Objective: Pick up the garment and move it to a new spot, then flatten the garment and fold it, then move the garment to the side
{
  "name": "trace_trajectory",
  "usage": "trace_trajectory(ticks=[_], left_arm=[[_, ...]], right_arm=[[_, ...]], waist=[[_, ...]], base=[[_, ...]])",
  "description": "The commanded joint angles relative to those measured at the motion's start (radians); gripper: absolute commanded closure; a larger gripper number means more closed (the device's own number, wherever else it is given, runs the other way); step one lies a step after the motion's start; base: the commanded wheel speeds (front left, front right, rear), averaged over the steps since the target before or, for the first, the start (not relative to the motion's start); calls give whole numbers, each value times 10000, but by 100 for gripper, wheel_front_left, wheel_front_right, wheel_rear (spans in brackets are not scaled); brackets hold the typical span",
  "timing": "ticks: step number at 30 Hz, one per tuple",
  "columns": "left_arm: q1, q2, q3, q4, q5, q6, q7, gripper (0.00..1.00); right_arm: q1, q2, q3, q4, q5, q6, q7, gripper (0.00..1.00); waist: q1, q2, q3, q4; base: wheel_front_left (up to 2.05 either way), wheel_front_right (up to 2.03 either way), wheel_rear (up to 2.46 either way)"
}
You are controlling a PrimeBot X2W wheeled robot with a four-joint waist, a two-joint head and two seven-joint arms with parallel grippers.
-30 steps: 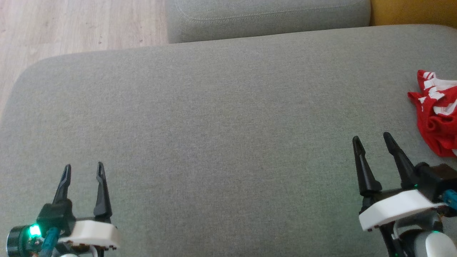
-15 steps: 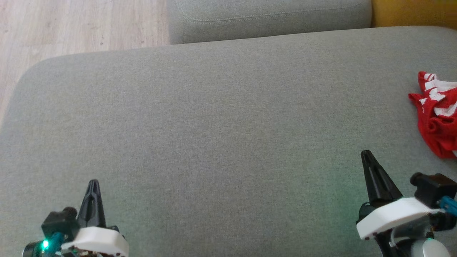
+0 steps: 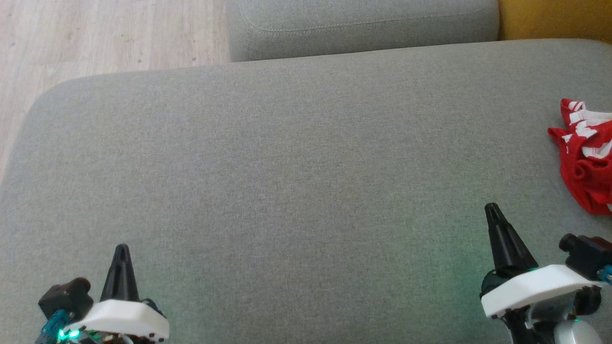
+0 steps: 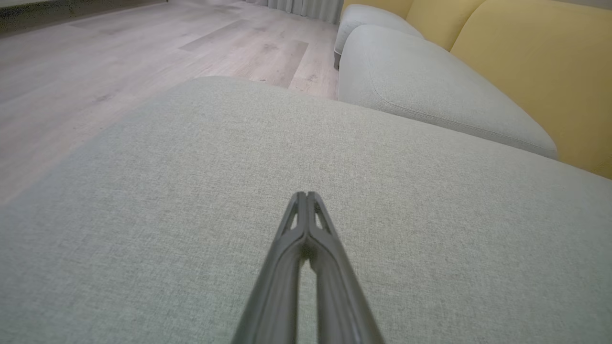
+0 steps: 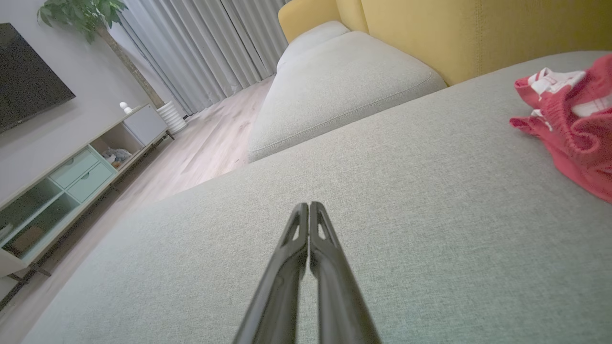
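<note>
Surface: grey-green sofa seat (image 3: 287, 167), wide and flat, with a plain woven cover that runs across the head view.
Far edge: second cushion (image 3: 363, 24) in the same grey fabric, just beside the sofa seat, with a stitched seam along its rim.
Upper left: pale wood floor (image 3: 95, 33) past the seat's rounded corner.
Upper right: yellow backrest (image 3: 554, 19) behind the second cushion.
Right end of seat: the garment (image 3: 585, 162), red with white stripes, lies crumpled in a heap on the sofa seat and is cut off by the head view's right edge. The right wrist view shows a gathered, ruffled hem on its near side.
Lower left: the left gripper (image 3: 121, 248) hangs over the near part of the seat, well apart from the garment. Its 2 fingers (image 4: 287, 267) are pressed together tip to tip with nothing between them.
Lower right: the right gripper (image 3: 491, 208) is near the garment but not touching it. Its fingers are likewise closed flat against each other and empty, and they point across the seat with the garment off to their right.
Room beyond: the right wrist view shows grey curtains (image 5: 205, 48), a leafy plant (image 5: 81, 14), a dark television (image 5: 28, 76) on the wall, and a low cabinet (image 5: 71, 167) with pale green drawers.
</note>
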Motion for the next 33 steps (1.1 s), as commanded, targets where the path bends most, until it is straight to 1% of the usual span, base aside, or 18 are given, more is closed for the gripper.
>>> trace_trajectory(ticks=[1, 2, 16, 33], left_arm=[[-440, 96, 280, -225, -177, -99, 37, 100], [-465, 46, 343, -193, -374, -174, 67, 100], [-624, -307, 789, -10, -1743, -693, 287, 100], [-795, -723, 1314, 187, -3298, -1285, 551, 100]], right_arm=[[-498, -181, 16, -252, 267, -4, -114, 100], [-530, -192, 11, -190, 514, -4, -130, 100], [-753, -252, -42, 245, 2218, -6, -225, 100], [-1010, -297, -135, 744, 4143, -8, -308, 100]], waist=[[0, -1, -5, 3], [0, -1, -17, 11], [0, -1, -100, 64], [0, -1, -194, 125]], base=[[0, 0, 0], [0, 0, 0], [0, 0, 0], [0, 0, 0]])
